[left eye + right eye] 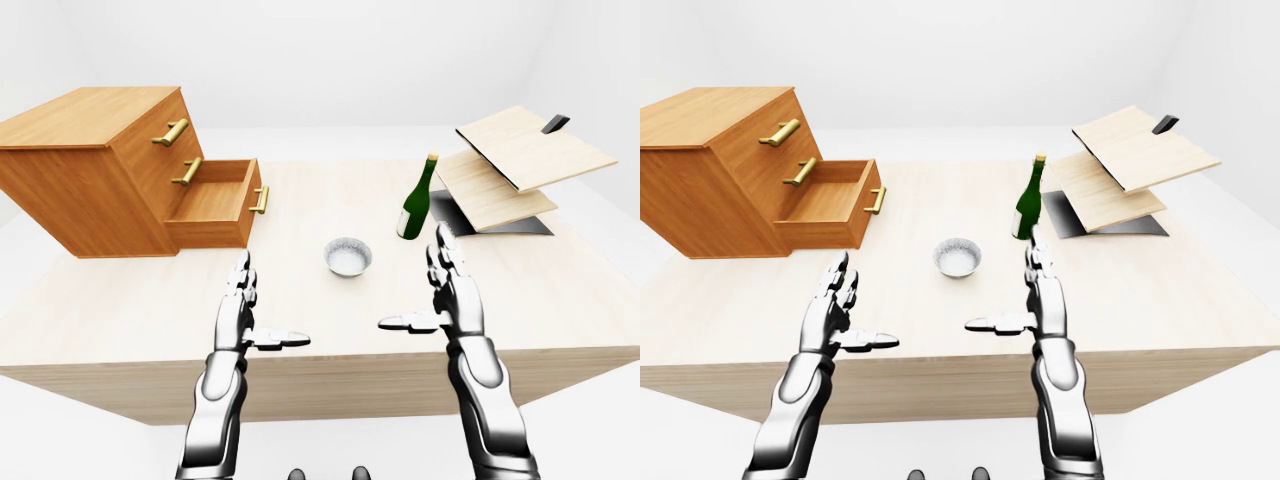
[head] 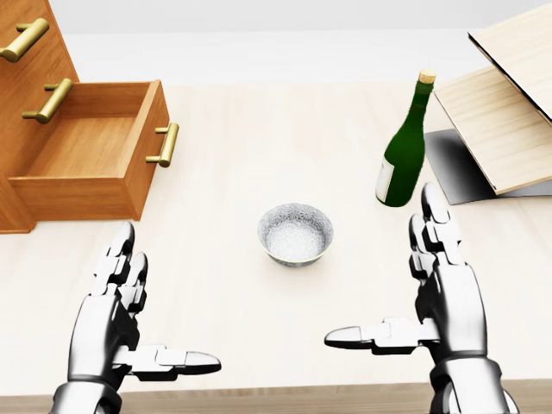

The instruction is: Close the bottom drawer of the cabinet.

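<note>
A wooden cabinet point(image 1: 90, 170) stands at the left of the table. Its bottom drawer point(image 1: 215, 205) is pulled out and shows an empty inside; it has a brass handle point(image 1: 260, 200). The two upper drawers are shut. In the head view the open drawer point(image 2: 90, 155) is at the upper left. My left hand point(image 2: 142, 315) is open, palm inward, below the drawer and apart from it. My right hand point(image 2: 405, 289) is open at the lower right, just below the bottle.
A metal bowl point(image 2: 295, 233) sits mid-table between my hands. A green bottle point(image 2: 404, 147) stands upright to the right. Slanted wooden boards point(image 1: 520, 165) on a dark stand fill the upper right. The table's near edge point(image 1: 320, 375) runs below my hands.
</note>
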Motion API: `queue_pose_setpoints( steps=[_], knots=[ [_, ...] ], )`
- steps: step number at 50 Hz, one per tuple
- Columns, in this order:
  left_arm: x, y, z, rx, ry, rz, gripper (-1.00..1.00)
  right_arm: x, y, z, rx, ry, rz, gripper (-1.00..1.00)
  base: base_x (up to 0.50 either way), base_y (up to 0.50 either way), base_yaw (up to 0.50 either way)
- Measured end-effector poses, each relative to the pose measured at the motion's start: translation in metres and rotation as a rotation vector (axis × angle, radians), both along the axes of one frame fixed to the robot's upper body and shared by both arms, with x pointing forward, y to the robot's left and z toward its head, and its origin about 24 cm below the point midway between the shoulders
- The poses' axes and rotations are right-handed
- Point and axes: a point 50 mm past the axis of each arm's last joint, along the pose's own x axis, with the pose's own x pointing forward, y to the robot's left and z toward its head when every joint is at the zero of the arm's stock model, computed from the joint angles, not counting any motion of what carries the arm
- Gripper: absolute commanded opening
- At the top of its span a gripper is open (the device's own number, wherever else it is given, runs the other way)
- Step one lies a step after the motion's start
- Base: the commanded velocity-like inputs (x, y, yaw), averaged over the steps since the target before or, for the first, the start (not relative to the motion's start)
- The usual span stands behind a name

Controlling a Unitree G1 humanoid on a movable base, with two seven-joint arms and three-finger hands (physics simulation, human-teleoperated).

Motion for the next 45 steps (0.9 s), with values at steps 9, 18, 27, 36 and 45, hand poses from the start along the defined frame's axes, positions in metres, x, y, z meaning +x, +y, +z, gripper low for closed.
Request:
queue_pose_setpoints(
  steps=[9,18,27,36,45],
  knots=[
    [-0.003,-0.001,0.000,0.002,-0.004,-0.006,1.00,-0.036,-0.037,0.084,-0.061,-0.372,-0.127,1.00,0.00,0.00,0.00],
    [-0.005,-0.002,0.001,0.003,-0.008,-0.012,1.00,-0.114,-0.105,0.144,-0.053,-0.642,-0.384,1.00,0.00,0.00,0.00],
    [-0.008,-0.005,0.000,0.005,-0.009,-0.022,1.00,-0.167,-0.120,0.179,-0.073,-0.807,-0.469,1.00,0.00,0.00,0.00],
    [-0.016,-0.016,-0.001,0.015,-0.011,-0.062,1.00,-0.186,-0.118,0.192,-0.097,-0.872,-0.474,1.00,0.00,0.00,0.00],
    [-0.021,-0.025,-0.003,0.025,-0.010,-0.095,1.00,-0.192,-0.116,0.196,-0.107,-0.890,-0.469,1.00,0.02,0.00,0.00]
  ],
)
